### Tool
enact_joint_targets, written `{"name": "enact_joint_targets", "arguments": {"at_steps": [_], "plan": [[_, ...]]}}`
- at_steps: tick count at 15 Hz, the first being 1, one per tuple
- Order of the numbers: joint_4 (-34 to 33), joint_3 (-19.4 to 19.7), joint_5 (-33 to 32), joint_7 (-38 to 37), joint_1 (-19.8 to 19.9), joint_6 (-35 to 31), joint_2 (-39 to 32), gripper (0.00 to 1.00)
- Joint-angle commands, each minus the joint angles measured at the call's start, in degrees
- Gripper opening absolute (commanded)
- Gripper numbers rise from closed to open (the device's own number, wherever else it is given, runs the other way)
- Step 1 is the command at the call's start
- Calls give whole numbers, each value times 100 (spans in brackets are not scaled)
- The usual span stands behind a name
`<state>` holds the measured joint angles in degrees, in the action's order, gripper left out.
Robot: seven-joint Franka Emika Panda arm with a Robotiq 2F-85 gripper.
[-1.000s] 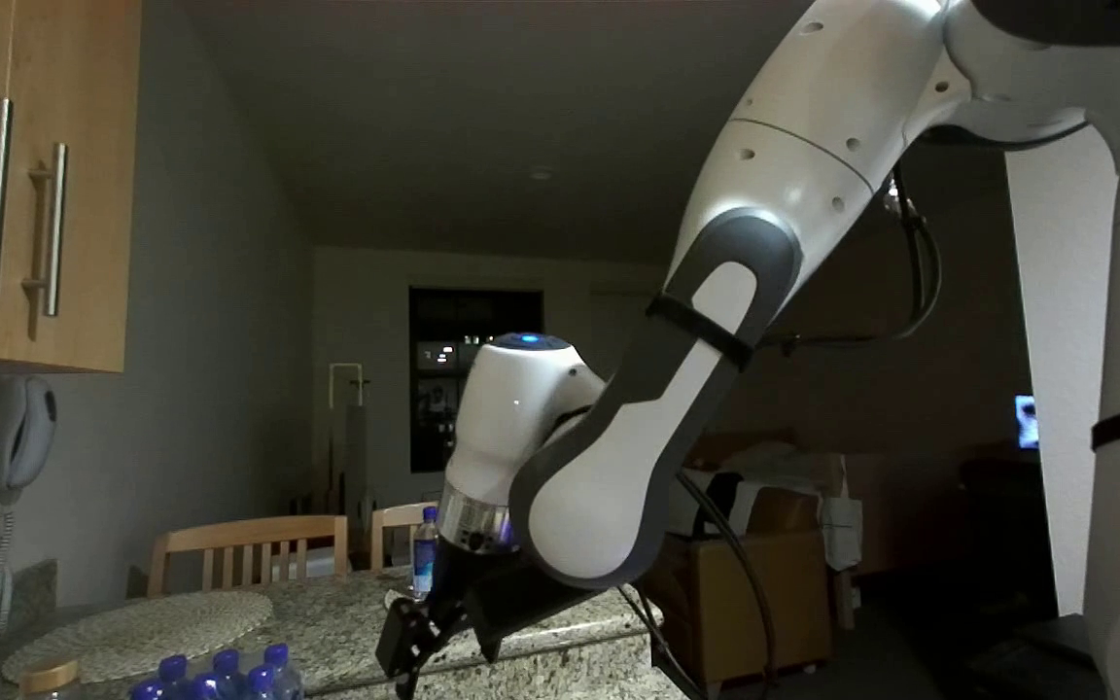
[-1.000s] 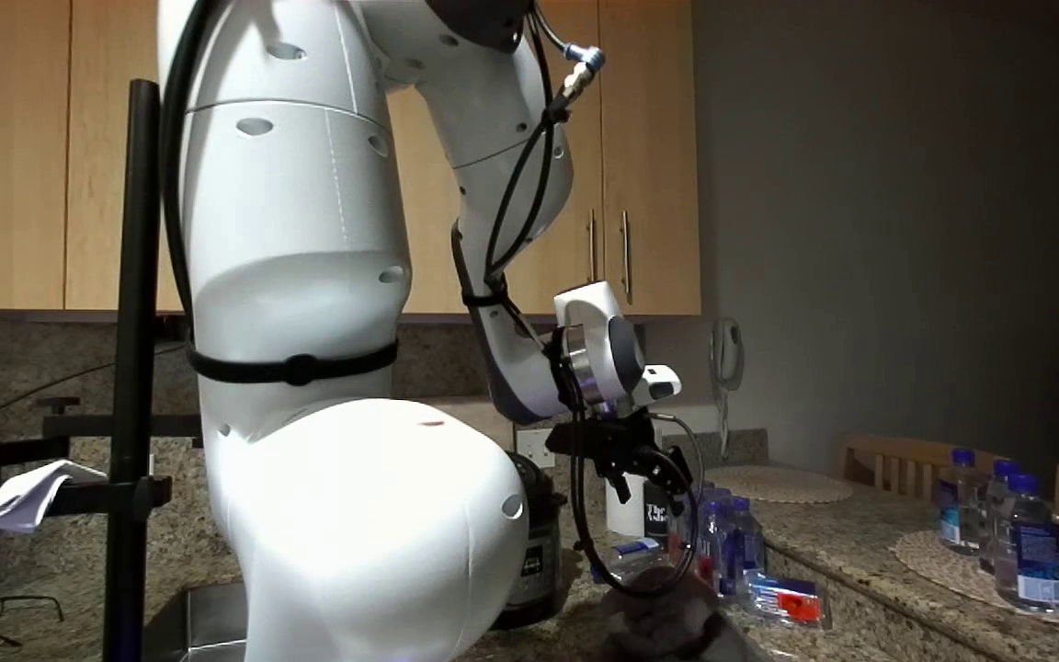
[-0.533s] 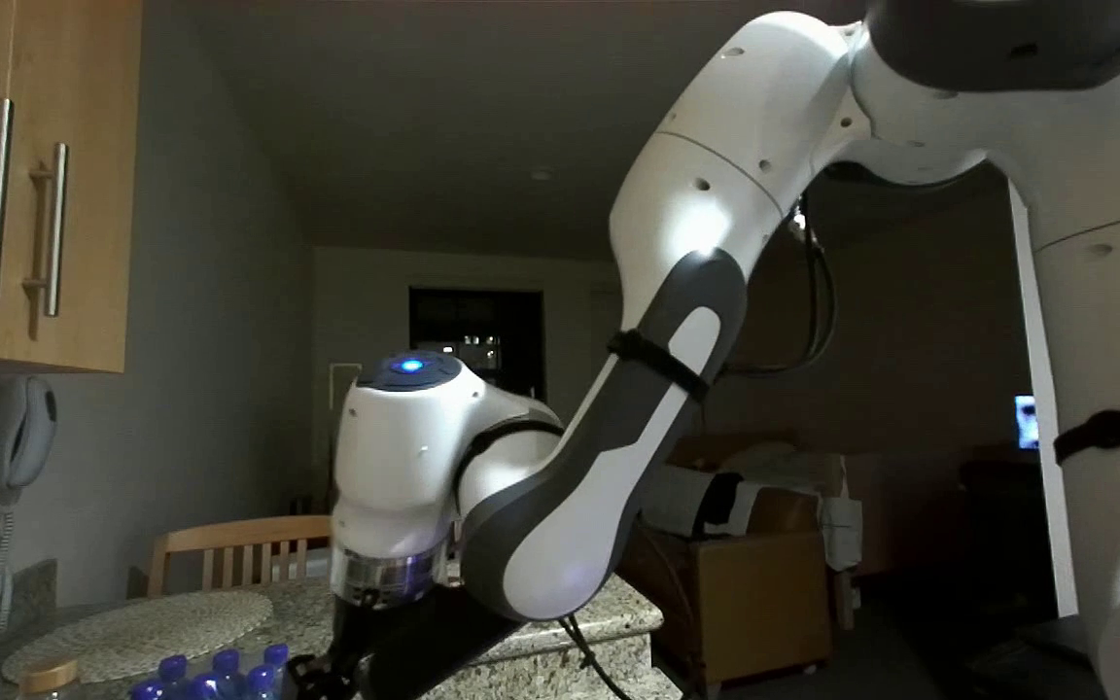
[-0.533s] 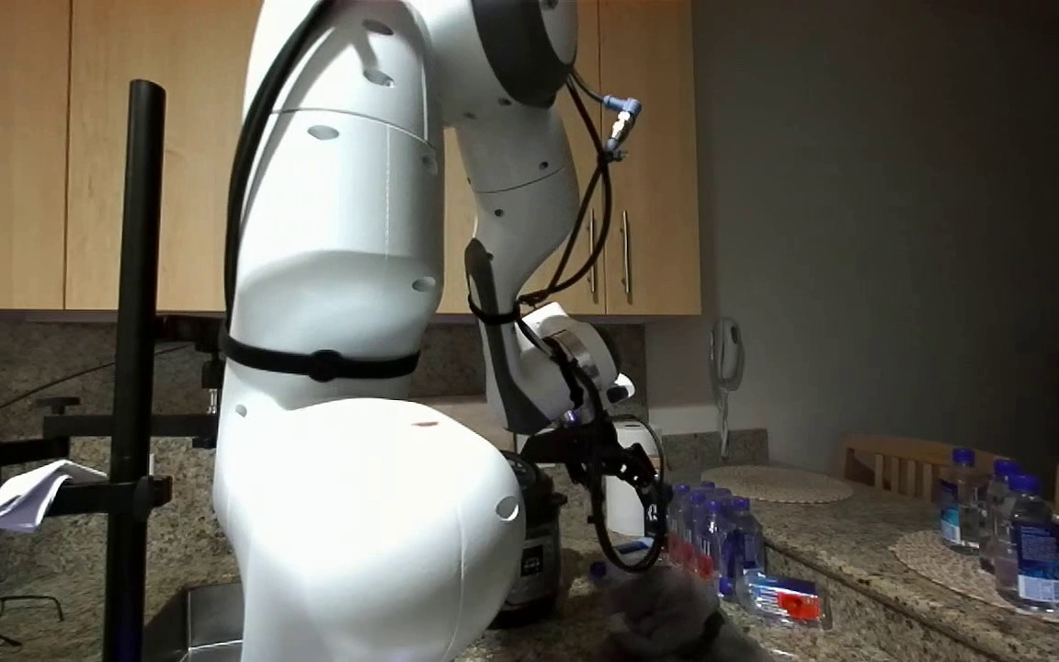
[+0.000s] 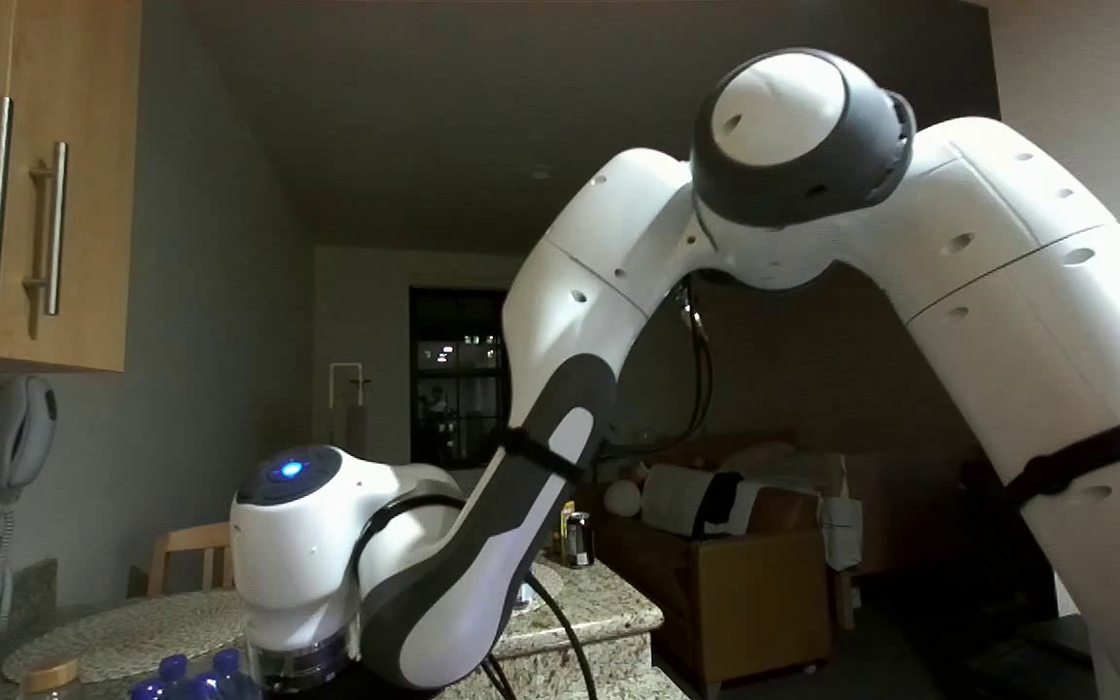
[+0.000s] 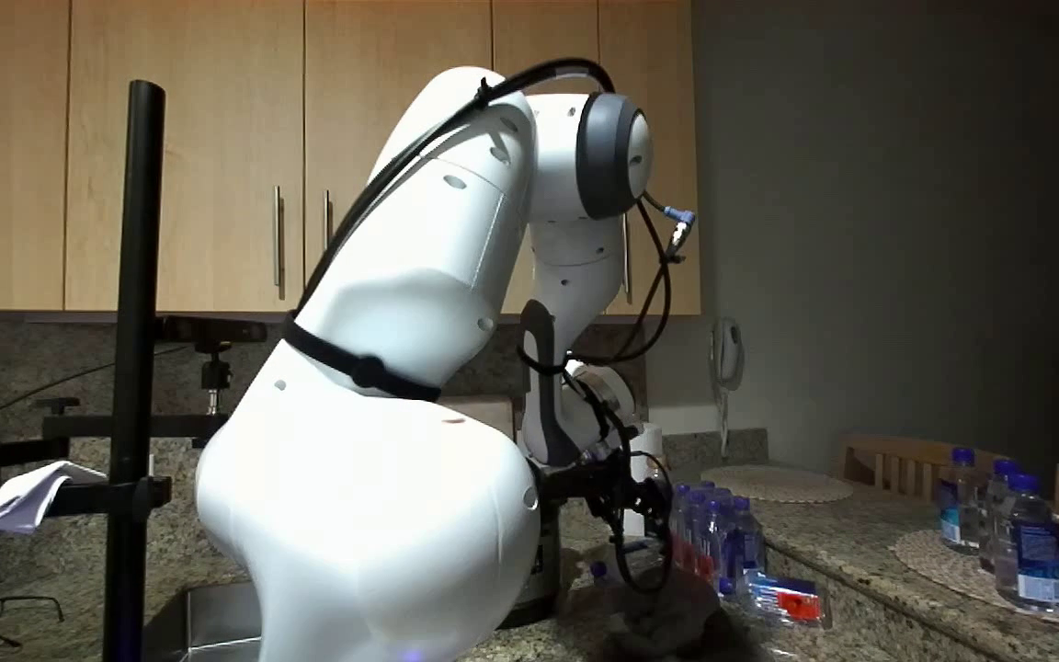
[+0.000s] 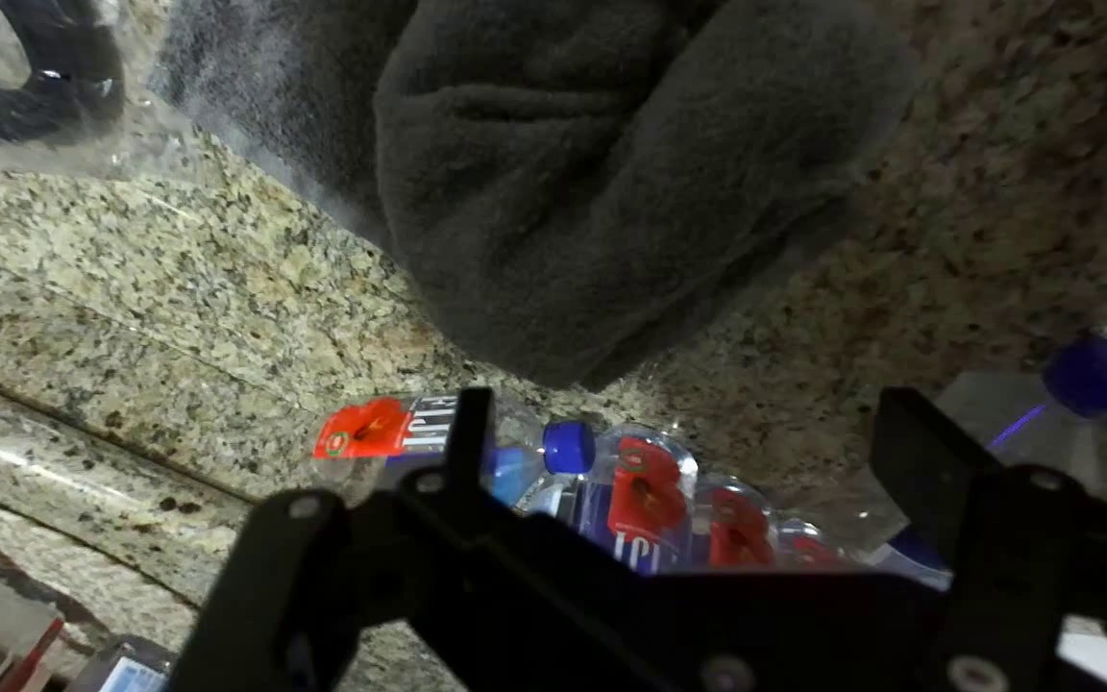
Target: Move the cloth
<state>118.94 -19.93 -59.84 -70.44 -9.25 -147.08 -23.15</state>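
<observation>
A dark grey, fuzzy cloth (image 7: 563,211) lies bunched on the granite counter at the top middle of the wrist view. It also shows, dim, at the bottom of an exterior view (image 6: 667,616). My gripper (image 7: 688,413) is open, its two fingers wide apart with nothing between them. In the wrist view the cloth lies beyond the fingertips, apart from them. In an exterior view the gripper (image 6: 632,515) hangs above the counter, above the cloth. In an exterior view my hand (image 5: 293,583) shows, but the gripper is below the frame.
A bottle (image 7: 371,432) lies by the left finger, beside several standing bottles (image 7: 645,500). Another capped bottle (image 7: 1096,375) lies at right. A dark cooker (image 6: 543,570) stands behind the arm. A raised ledge (image 6: 824,542) holds bottles (image 6: 1030,552). A sink (image 6: 212,616) is near the base.
The arm has leaned forward and down. In an exterior view the hand moved left and lower until the gripper left the frame. The gripper stayed open; the cloth looks unmoved.
</observation>
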Motion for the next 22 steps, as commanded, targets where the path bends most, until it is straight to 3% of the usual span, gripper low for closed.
{"name": "enact_joint_targets", "arguments": {"at_steps": [1, 3, 7, 12, 14, 22], "plan": [[-670, 704, 410, 321, -362, -28, -599, 100], [-892, 869, 876, 660, -311, -172, -815, 100], [-994, 715, 2677, 2260, -38, -573, -1231, 100], [-1084, 1114, 4427, 3438, -405, -467, -1454, 100], [-1177, 1242, 4781, 3653, -552, -408, -1493, 74], [-1232, 1301, 5595, 4338, -772, -430, -1508, 20]]}}
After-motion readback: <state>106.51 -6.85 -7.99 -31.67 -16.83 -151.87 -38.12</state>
